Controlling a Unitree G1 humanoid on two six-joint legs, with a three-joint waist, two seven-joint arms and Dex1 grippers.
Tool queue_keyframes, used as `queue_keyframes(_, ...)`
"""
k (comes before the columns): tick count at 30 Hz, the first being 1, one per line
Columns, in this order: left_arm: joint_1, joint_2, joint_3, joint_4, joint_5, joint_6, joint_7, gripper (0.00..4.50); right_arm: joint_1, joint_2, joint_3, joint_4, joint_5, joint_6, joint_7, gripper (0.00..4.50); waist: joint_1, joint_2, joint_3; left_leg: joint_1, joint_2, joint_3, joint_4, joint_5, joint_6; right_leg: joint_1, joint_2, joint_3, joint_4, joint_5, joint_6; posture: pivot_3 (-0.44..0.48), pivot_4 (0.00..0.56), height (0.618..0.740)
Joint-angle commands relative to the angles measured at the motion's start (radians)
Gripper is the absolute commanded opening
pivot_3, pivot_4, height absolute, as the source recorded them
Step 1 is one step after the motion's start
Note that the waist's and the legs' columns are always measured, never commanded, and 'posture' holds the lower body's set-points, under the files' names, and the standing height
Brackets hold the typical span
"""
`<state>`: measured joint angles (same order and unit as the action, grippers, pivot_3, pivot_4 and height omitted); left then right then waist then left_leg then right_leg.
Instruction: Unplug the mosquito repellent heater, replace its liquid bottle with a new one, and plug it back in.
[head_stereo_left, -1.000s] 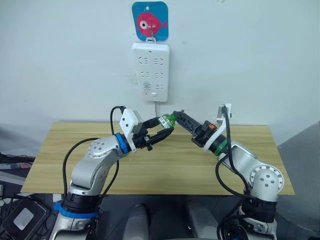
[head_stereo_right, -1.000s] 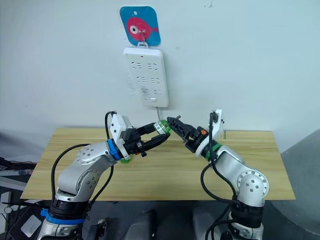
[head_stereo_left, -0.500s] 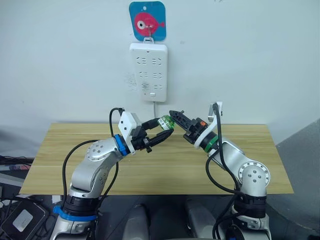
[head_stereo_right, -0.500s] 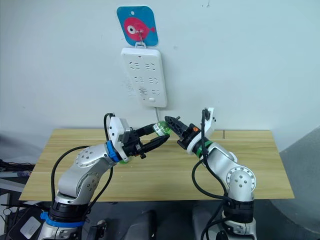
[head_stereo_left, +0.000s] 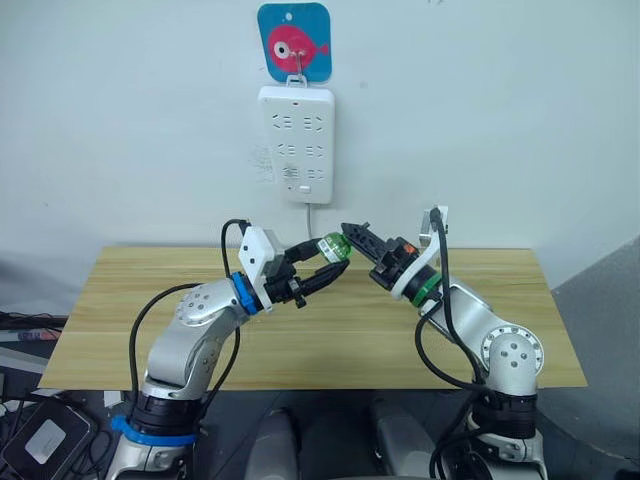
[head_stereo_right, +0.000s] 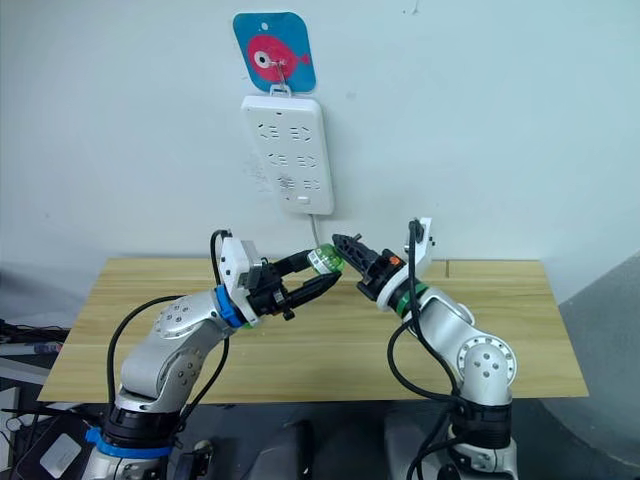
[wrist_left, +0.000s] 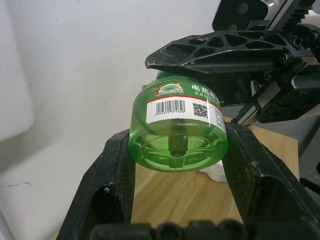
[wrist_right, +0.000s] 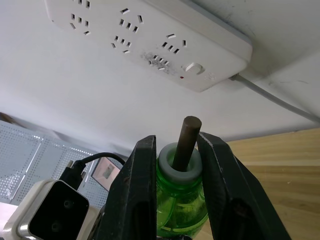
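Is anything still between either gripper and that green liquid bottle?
No. The green liquid bottle is held above the wooden table by both: the left gripper clamps its base, and the right gripper pinches its grey neck beside the wick.

A green translucent liquid bottle (wrist_left: 179, 131) sits between the two black fingers (wrist_left: 112, 175) of the left tool (wrist_left: 177, 165), its round base facing the camera and its sides touching both fingers. A white label with a barcode, a QR code and printed characters wraps the bottle's upper side. The right tool (wrist_left: 220, 52) reaches in from the far side, one of its black latticed fingers lying across the bottle's far end. Below the bottle lies the wooden table (wrist_left: 185, 197), with a small white object (wrist_left: 216, 173) visible just behind the bottle. A pale wall (wrist_left: 75, 75) fills the background.
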<state>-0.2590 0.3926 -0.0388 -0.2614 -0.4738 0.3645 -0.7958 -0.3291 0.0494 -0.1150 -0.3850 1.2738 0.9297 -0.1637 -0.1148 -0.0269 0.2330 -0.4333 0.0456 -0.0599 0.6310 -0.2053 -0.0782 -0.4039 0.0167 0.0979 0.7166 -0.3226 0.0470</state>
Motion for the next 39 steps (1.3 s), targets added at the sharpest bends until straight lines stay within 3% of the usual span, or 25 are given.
queue_keyframes(1, -0.002, 0.011, 0.006, -0.012, -0.008, -0.003, -0.008, 3.25, 0.005, -0.005, 0.033, -0.048, 0.043, -0.003, 0.004, 0.82, 0.0, 0.0, 0.0, 0.0, 0.0, 0.0, 0.0, 0.0, 0.0, 0.0, 0.0, 0.0, 0.0, 0.0, 0.0, -0.118, 0.195, 0.725)
queue_keyframes(5, 0.024, 0.072, 0.006, -0.011, 0.04, -0.003, -0.016, 4.49, 0.013, -0.042, 0.026, -0.048, 0.025, -0.021, 0.004, 0.82, -0.001, 0.0, 0.0, 0.0, 0.0, 0.0, 0.0, 0.0, 0.0, 0.0, 0.0, 0.0, 0.0, 0.0, 0.0, -0.122, 0.199, 0.725)
queue_keyframes(8, 0.093, 0.167, 0.017, -0.027, 0.045, 0.002, -0.079, 4.5, 0.022, -0.15, 0.048, -0.028, -0.136, -0.068, 0.097, 0.82, -0.002, 0.0, 0.0, 0.0, 0.0, 0.0, 0.0, 0.0, 0.0, 0.0, 0.0, 0.0, 0.0, 0.0, 0.0, -0.122, 0.201, 0.725)
queue_keyframes(12, 0.157, 0.245, 0.027, -0.069, 0.025, 0.034, -0.111, 4.5, 0.038, -0.35, 0.263, 0.111, -0.595, -0.357, 0.324, 0.82, 0.003, 0.0, 0.0, 0.0, 0.0, 0.001, -0.001, 0.0, 0.0, 0.0, 0.0, 0.0, -0.002, 0.0, 0.0, -0.114, 0.205, 0.725)
queue_keyframes(17, 0.194, 0.276, 0.022, -0.137, -0.003, 0.076, -0.126, 4.5, -0.014, -0.366, 0.38, 0.512, -0.982, -0.789, 0.412, 0.82, 0.004, 0.0, 0.0, 0.001, 0.0, 0.001, 0.0, 0.0, 0.0, -0.001, 0.0, 0.001, -0.001, 0.0, 0.0, -0.064, 0.209, 0.725)
queue_keyframes(23, 0.217, 0.29, 0.03, -0.17, -0.015, 0.073, -0.135, 4.5, -0.133, -0.293, 0.35, 0.923, -1.116, -1.064, 0.475, 0.82, 0.008, 0.0, 0.0, 0.001, 0.0, 0.002, 0.0, 0.0, 0.0, 0.0, 0.0, 0.001, 0.0, 0.0, 0.0, -0.036, 0.208, 0.725)
queue_keyframes(30, 0.222, 0.272, 0.037, -0.155, -0.005, 0.044, -0.126, 4.5, -0.162, -0.255, 0.309, 1.082, -1.169, -1.189, 0.53, 0.82, 0.029, 0.0, 0.0, 0.001, 0.0, 0.001, -0.001, 0.0, 0.0, 0.0, -0.001, 0.0, 0.0, 0.001, -0.001, -0.04, 0.207, 0.725)
queue_keyframes(35, 0.225, 0.236, 0.039, -0.149, 0.008, 0.032, -0.077, 4.5, -0.142, -0.246, 0.276, 1.067, -1.181, -1.205, 0.546, 2.51, 0.031, 0.0, 0.0, 0.001, 0.0, 0.001, 0.0, 0.0, 0.0, 0.0, -0.001, 0.0, 0.001, 0.001, -0.001, -0.057, 0.215, 0.725)
queue_keyframes(39, 0.279, 0.206, 0.075, -0.14, 0.027, -0.01, -0.032, 4.5, -0.075, -0.27, 0.256, 0.888, -1.149, -1.123, 0.592, 3.96, 0.03, 0.0, 0.0, 0.002, 0.0, 0.001, 0.0, 0.0, 0.0, 0.0, -0.001, 0.0, 0.001, 0.001, -0.001, -0.059, 0.217, 0.725)
